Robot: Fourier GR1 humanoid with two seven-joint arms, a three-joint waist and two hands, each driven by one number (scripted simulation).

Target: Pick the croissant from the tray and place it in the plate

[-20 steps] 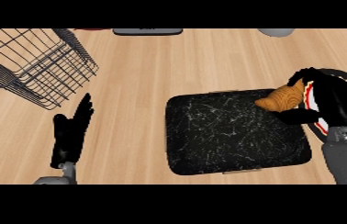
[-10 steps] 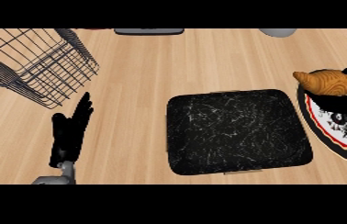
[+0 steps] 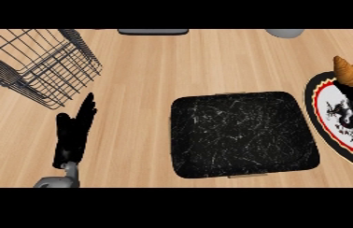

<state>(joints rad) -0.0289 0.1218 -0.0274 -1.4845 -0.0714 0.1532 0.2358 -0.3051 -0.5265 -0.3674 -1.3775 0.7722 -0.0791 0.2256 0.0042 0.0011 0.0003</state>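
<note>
fingers [image 3: 85,113] of the left hand [image 3: 71,137] straight; croissant [image 3: 342,71] is held above the plate [image 3: 315,102].

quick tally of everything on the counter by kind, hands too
croissant: 1
plate: 1
black tray: 1
wire basket: 1
left hand, open and resting: 1
unidentified things cut off at the far edge: 2, a dark flat thing and a pale round thing
total: 7
</note>
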